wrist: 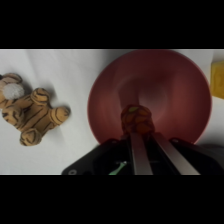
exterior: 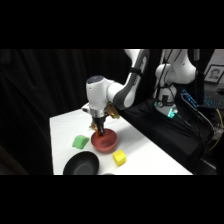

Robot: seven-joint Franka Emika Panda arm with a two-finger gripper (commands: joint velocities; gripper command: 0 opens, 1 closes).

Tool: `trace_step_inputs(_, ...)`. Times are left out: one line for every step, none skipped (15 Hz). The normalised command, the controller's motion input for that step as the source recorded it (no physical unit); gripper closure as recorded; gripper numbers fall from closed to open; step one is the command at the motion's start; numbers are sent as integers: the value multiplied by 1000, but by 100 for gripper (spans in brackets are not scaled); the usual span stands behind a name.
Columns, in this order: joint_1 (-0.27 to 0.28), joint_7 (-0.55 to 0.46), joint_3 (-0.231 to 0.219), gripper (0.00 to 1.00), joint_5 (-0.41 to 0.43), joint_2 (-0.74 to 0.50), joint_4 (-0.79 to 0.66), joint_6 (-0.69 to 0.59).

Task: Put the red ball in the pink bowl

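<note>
Over the pink bowl (wrist: 150, 90), the gripper (wrist: 145, 135) pinches the red ball (wrist: 136, 119) between its fingertips (just above the smooth inside); a toy tiger (wrist: 31, 112) lies beside.

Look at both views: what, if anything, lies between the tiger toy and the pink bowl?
Nothing. In the wrist view, only bare white table separates the tiger toy from the pink bowl. In the side view the arm hides most of the toy.

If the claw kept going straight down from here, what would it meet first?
The claw points down into the pink bowl with the red ball at its tips. It would likely press the ball onto the bowl's inside; the remaining height is unclear.
</note>
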Motion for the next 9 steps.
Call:
trace_step_inputs(70,-137,-50,63,112,158,181,78)
trace_step_inputs(59,-150,-39,57,134,161,199,59)
trace_step_inputs(55,-156,-37,48,136,158,207,46)
trace_step_inputs(49,-162,-35,40,142,156,217,29)
trace_step_inputs(41,-171,-33,31,147,148,222,11)
trace_step_inputs(36,-177,-35,24,147,136,231,-26)
trace_step_inputs(21,-202,-25,15,162,110,230,-85)
trace_step_inputs(5,-234,-5,8,180,63,212,-139)
trace_step_inputs(-20,-275,28,1,209,-14,181,-211)
